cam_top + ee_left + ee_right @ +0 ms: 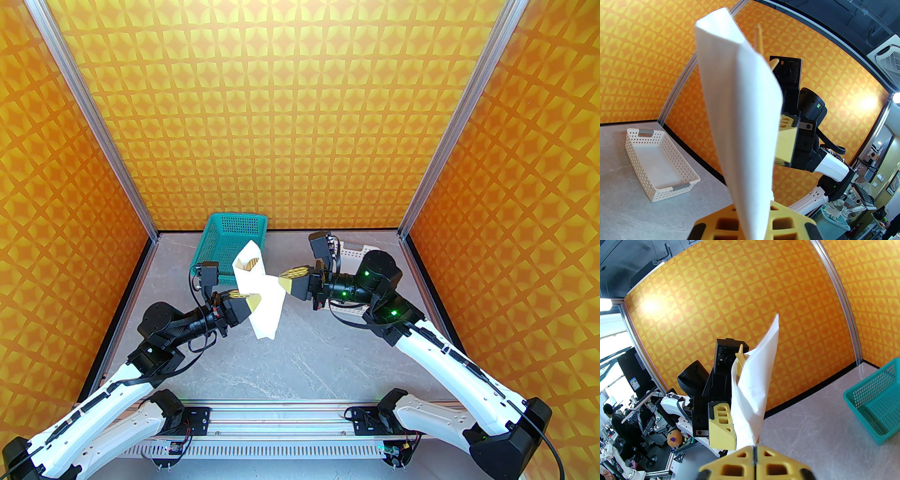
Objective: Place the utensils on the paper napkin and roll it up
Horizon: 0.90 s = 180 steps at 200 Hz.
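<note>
Both left gripper (250,300) and right gripper (287,277) clamp the thin white paper napkin (263,300).
Rolled round tan wooden utensils (251,264), it stands near-upright between them.

The utensils (250,264) are almost wholly wrapped in the paper napkin (262,300). Only tan tips are seen at its open top, too small for fork and spoon to be told apart. In the left wrist view the napkin is blurred by closeness. There the left gripper (753,220) is cut off by the bottom edge, and its gap is covered by the paper. The right gripper (754,452) is likewise cropped at the bottom edge. The white basket (350,252) is largely hidden behind the right arm (436,347). The teal basket (874,401) is cut by the right edge.
</note>
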Available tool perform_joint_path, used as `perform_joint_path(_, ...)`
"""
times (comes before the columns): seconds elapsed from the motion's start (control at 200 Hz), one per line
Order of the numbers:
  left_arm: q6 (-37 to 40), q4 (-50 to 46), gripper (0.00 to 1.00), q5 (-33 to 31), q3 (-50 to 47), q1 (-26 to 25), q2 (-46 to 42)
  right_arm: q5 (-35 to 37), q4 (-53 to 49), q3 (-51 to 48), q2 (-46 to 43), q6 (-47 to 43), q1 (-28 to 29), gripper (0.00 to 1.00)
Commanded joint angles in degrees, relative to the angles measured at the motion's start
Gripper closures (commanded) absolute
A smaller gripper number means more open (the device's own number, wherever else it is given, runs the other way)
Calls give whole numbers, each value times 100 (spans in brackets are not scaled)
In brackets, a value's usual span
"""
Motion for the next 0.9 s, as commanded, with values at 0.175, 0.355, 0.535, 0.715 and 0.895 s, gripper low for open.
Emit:
perform_joint_path(0.175, 362, -76, 100, -247, 171, 25, -100, 223, -71, -265, -695, 188, -176, 40)
perform_joint_path(0.355, 433, -27, 100, -277, 250, 20, -48, 382, 988, -1331, -1096, 1018, 201, 30)
perform_joint_path(0.535, 525, -87, 100, -267, 341, 24, 5, 739, 1127, -1715, -1016, 1145, 953, 30)
perform_joint_path(0.715, 498, -79, 100, -274, 370, 21, 1, 855, 1210, -1758, -749, 1035, 1294, 24)
perform_joint_path(0.895, 461, -81, 100, -273, 373, 16, -4, 835, 1304, -1629, -482, 982, 1414, 29)
